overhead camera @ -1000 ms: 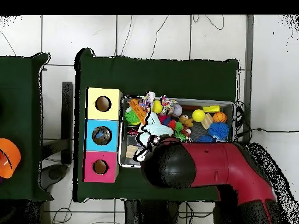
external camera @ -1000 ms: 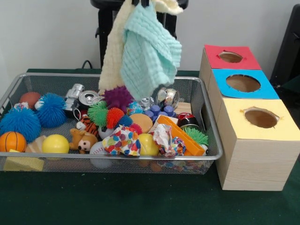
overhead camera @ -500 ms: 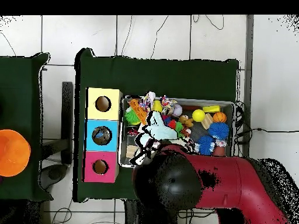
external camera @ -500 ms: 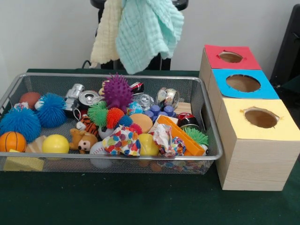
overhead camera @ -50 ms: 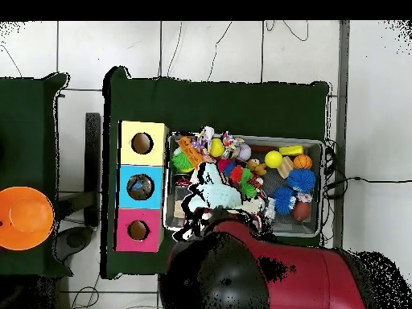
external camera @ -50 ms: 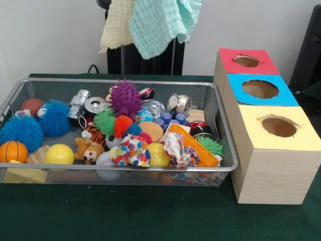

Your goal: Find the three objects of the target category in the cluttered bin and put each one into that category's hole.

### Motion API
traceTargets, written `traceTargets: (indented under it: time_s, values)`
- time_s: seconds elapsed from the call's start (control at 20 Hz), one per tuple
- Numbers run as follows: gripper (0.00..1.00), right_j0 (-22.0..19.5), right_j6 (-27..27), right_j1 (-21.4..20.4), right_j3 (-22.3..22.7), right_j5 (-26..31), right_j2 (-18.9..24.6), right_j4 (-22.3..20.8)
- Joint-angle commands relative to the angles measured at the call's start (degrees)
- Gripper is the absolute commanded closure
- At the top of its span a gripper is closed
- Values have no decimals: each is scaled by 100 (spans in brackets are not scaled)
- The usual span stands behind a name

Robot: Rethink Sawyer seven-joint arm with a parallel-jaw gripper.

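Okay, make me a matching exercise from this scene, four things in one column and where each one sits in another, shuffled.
Front view.
Things:
1. mint cloth
2. purple spiky ball
3. basketball
4. red-topped box

Places:
A. bin's left front corner
B. farthest in the box row
C. hanging above the bin
D. middle of the bin, toward the back

Pairs: 1-C, 2-D, 3-A, 4-B

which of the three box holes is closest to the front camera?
The hole in the yellow-topped wooden box; the blue-topped box sits behind it, the red-topped box farthest back.
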Motion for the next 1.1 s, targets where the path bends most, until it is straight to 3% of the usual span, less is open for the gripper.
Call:
traceTargets:
  time_s: [0.05, 0.4, 0.65, 1.1]
  values:
    - [100, 8, -2917, -983, 1004, 935, -651, 500]
    - [100, 551, -3132, -1562, 1125, 1360, -1329, 541]
    - [100, 1056, -3448, -2039, 1297, 1612, -2109, 519]
    - [100, 1895, -4234, -2603, 1557, 1577, -3563, 328]
